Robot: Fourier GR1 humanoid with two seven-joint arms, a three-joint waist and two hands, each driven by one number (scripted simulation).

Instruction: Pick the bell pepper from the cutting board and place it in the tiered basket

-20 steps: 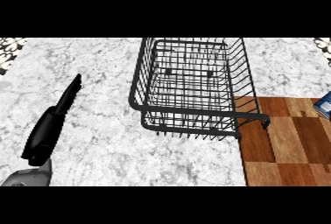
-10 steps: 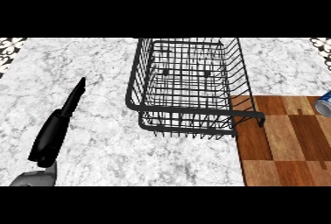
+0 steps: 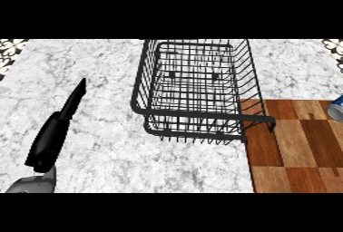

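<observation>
Change: since a second before, the left hand [image 3: 53, 136] had barely shifted, and the blue can [image 3: 337, 108] showed less of itself at the right edge.
Left hand: it came in from the lower left corner, seen edge-on, fingers straight and together, pointing up the view. It held nothing; contact with the marble could not be told.
Open room: bare marble counter [image 3: 100, 68] lay between the hand and the basket, and on ahead of the fingertips to the far edge.
Cutting board [image 3: 301, 154]: wooden, at lower right, its left part overlapped by the basket's right front corner.
Tiered basket [image 3: 201, 114]: black wire, at centre, well apart from the hand.
Bell pepper: it showed nowhere in the view, so its place could not be told.
</observation>
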